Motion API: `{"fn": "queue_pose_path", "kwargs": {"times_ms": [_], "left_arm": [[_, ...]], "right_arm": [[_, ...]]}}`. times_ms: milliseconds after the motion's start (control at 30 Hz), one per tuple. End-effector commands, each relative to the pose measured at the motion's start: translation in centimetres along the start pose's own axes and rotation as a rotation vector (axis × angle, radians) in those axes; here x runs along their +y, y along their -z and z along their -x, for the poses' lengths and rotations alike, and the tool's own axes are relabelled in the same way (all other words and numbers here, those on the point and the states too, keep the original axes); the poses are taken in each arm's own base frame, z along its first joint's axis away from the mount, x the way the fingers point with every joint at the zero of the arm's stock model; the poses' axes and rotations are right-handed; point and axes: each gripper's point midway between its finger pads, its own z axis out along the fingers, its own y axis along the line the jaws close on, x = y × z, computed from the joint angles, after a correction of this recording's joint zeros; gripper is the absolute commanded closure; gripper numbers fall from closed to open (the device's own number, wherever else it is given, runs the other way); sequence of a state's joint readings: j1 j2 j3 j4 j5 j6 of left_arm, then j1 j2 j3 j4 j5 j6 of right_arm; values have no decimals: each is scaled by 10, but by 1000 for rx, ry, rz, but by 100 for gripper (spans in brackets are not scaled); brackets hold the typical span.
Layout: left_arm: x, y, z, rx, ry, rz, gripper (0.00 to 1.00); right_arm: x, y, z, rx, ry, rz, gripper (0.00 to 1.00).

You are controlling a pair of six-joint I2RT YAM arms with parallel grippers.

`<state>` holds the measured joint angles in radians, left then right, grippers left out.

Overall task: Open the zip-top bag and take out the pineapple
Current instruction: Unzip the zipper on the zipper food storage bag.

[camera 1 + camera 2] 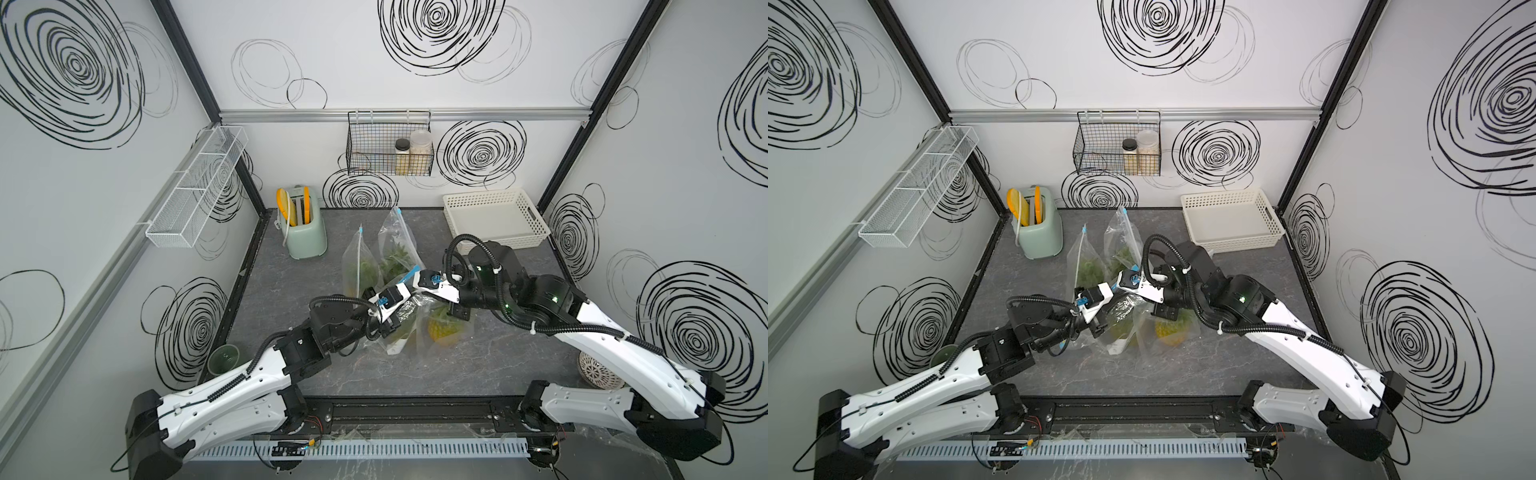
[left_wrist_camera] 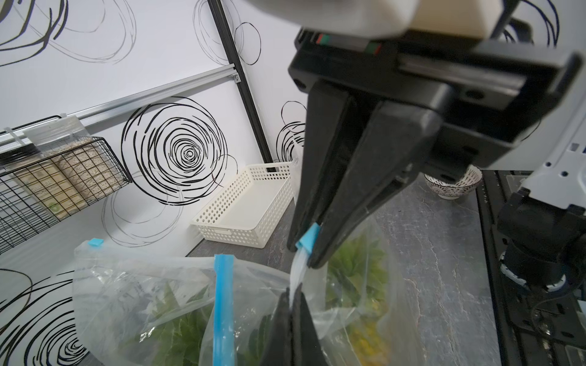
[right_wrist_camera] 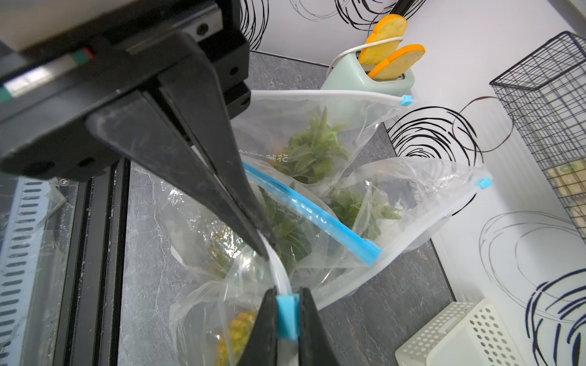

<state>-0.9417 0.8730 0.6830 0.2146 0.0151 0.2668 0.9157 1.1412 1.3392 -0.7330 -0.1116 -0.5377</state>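
Note:
A clear zip-top bag [image 1: 419, 340] lies on the grey table with a yellow pineapple [image 1: 444, 328] [image 1: 1169, 330] inside. Both wrists meet just above it. In the right wrist view my right gripper [image 3: 287, 294] is shut on the bag's blue slider [image 3: 288, 317]. My left gripper [image 2: 294, 294] is shut on the white zip strip [image 2: 299, 272] a short way from the slider [image 2: 308, 237]. The strip runs taut between the two grips. The pineapple [image 3: 237, 329] shows through the plastic below the jaws.
Two more bags [image 1: 359, 266] [image 1: 399, 241] with green-leafed pineapples stand behind, and one with a blue zip strip [image 3: 310, 212] lies alongside. Also here are a green toaster [image 1: 303, 226], white basket [image 1: 496, 222], hanging wire basket [image 1: 388, 145], patterned bowl [image 1: 598, 370] and green cup [image 1: 224, 359].

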Motion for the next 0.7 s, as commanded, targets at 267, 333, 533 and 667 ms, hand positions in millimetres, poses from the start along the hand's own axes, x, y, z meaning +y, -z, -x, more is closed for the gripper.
{"fn": "queue_pose_path", "kwargs": {"times_ms": [267,333,533,667], "left_arm": [[52,30,26,-40,9,217,100],[58,34,29,-46,14,235,100],[71,40,34,-62,27,287,100],[76,44,37,-74,40,315,100]], "right_arm": [[-41,36,-58,202,-78,-243,96],[-43,38,-62,218,-82,-255,96],[-52,49,-76,261,-104,-312,96],[-57,58,-91,300,-136,-365,96]]}}
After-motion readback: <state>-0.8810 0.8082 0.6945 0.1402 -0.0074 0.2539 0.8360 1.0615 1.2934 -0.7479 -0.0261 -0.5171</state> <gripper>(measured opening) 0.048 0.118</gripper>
